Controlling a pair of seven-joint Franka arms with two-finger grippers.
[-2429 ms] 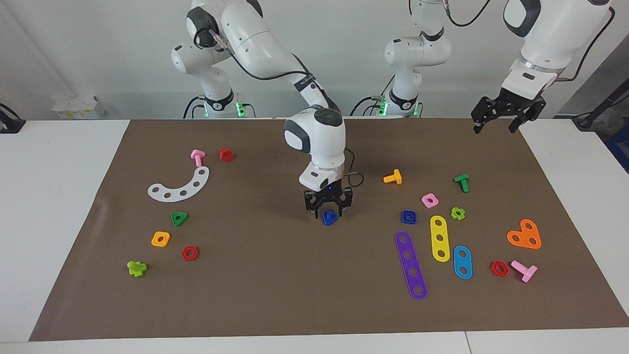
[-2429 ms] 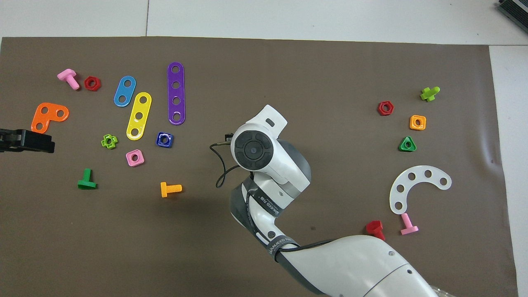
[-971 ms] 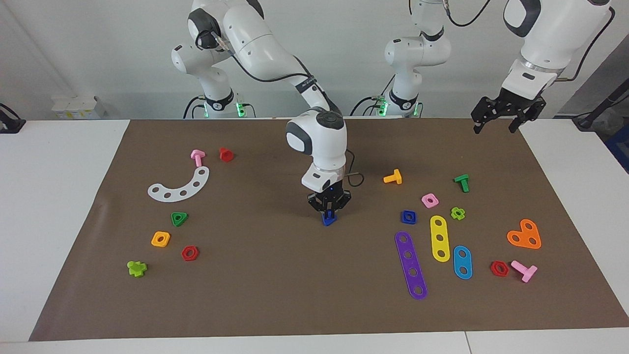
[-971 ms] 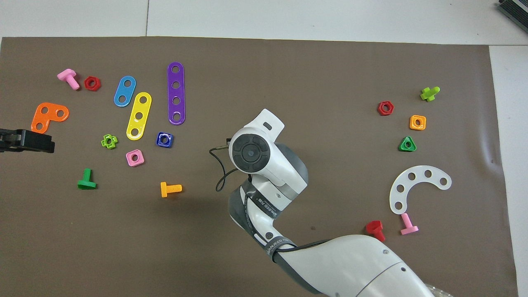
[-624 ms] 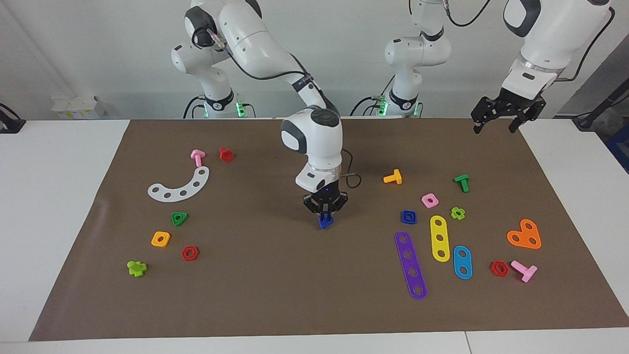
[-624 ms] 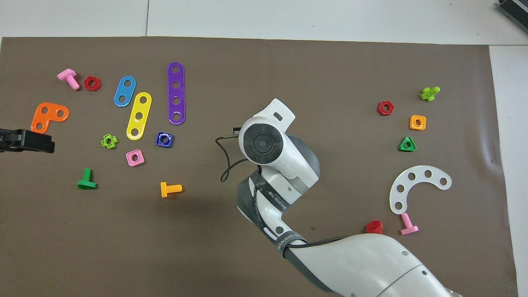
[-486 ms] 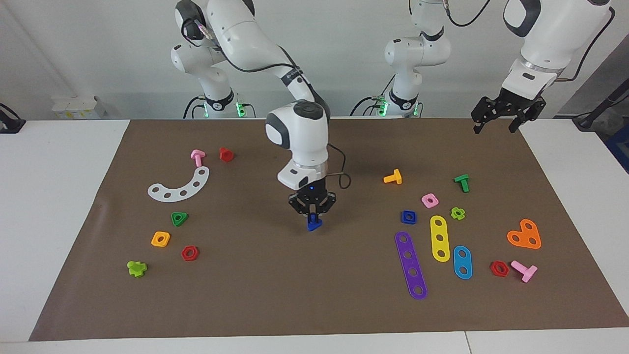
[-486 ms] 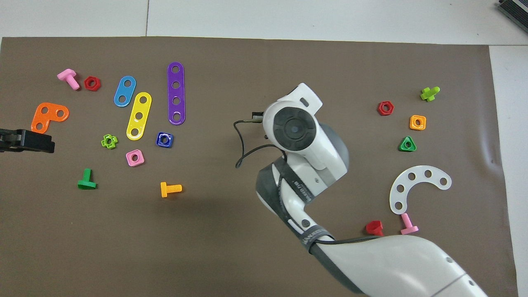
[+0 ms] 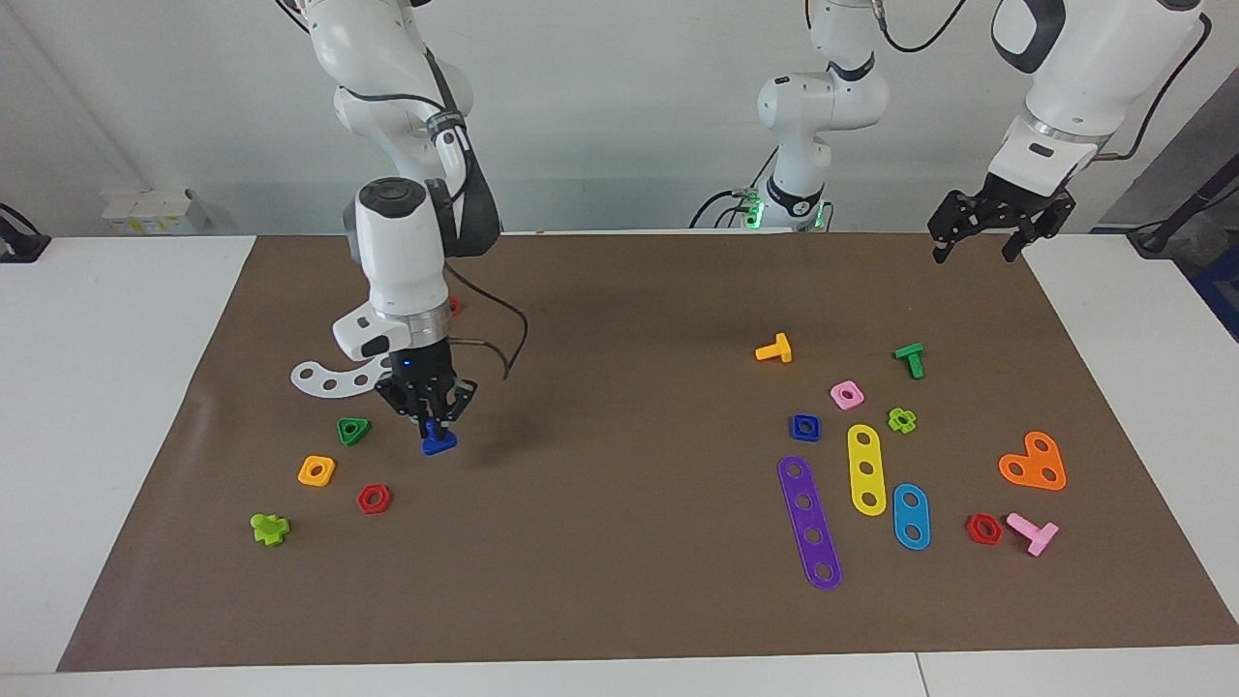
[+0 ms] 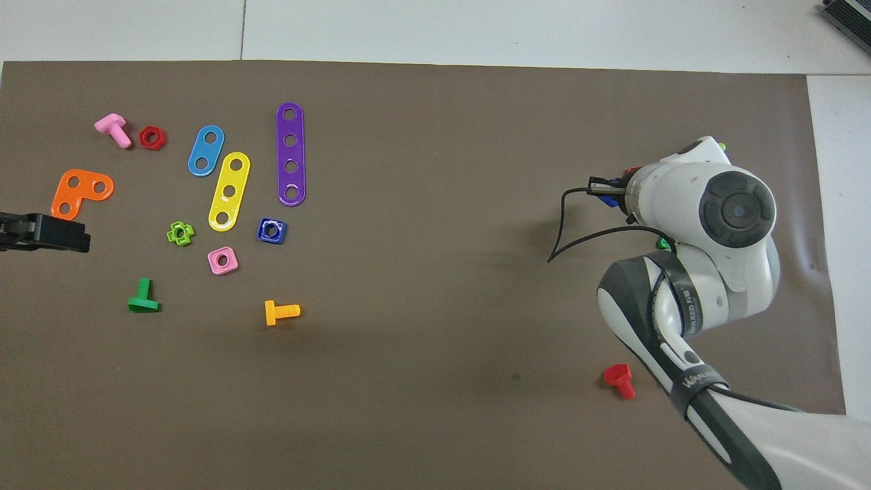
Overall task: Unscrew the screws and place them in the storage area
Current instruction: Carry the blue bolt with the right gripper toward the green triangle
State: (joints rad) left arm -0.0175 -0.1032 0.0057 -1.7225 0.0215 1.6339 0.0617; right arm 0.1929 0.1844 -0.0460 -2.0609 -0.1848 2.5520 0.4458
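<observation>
- The blue bolt [image 9: 438, 442] hangs at the left-centre of the facing view, stub shaft upward, triangular head lowest, long axis roughly vertical.
- The right gripper [image 9: 429, 416] is clamped on the bolt's shaft, held over the brown mat [image 9: 619, 600] beside the green triangular nut [image 9: 353, 430].
- In the overhead view the right arm's white wrist covers the bolt and most of that cluster; only a sliver of blue shows at the right side of the frame.
- The matching blue square nut [image 9: 804, 427] lies flat, hole upward, at the right-centre of the facing view, close to the purple strip [image 9: 809, 522].
- The left gripper [image 9: 976, 242] waits in the upper right of the facing view, fingers spread, holding nothing; in the overhead view it is cut off at the left edge.
- The pieces look like smooth, glossy plastic; the mat is matte.
</observation>
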